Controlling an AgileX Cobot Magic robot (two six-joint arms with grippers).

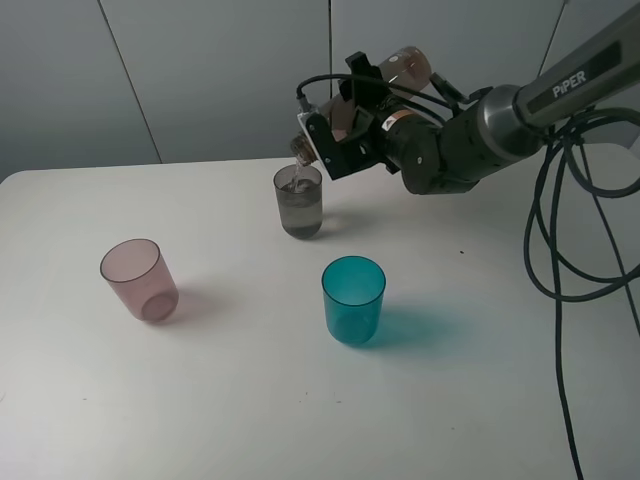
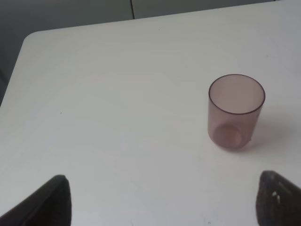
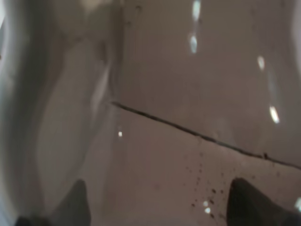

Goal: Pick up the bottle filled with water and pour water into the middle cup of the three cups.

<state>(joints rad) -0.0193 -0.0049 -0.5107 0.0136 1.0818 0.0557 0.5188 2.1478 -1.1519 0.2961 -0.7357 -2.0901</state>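
Three cups (image 1: 299, 200) stand on the white table (image 1: 200, 400) in the high view: a pink cup (image 1: 140, 280) at the near left, a grey cup (image 1: 299, 201) further back in the middle, and a teal cup (image 1: 353, 300) nearer and to the right.

Most of the bottle (image 1: 410, 66) is hidden there by the right gripper (image 1: 345, 115), which is clamped round its body. Only the bottle's base, pointing up and to the right, its neck, low at the left, and part of its body between them show. The bottle is tipped steeply, with its mouth just above the grey cup's rim. A pale streak runs from the mouth into the cup, which holds some water. How much is hard to judge through the smoky wall.

The right wrist view is almost filled by the bottle's blurred, brownish wall (image 3: 164, 94). Two dark fingertips (image 3: 75, 205) show at the edge, and no cup is visible.

Only the left wrist view shows the left gripper (image 2: 164, 207). Its two fingertips (image 2: 54, 202) are cut off at the frame's corners and spread wide over bare table (image 2: 117, 94), with nothing between them. The pink cup (image 2: 236, 111) stands upright beyond them, and the grey and teal cups lie outside this view.
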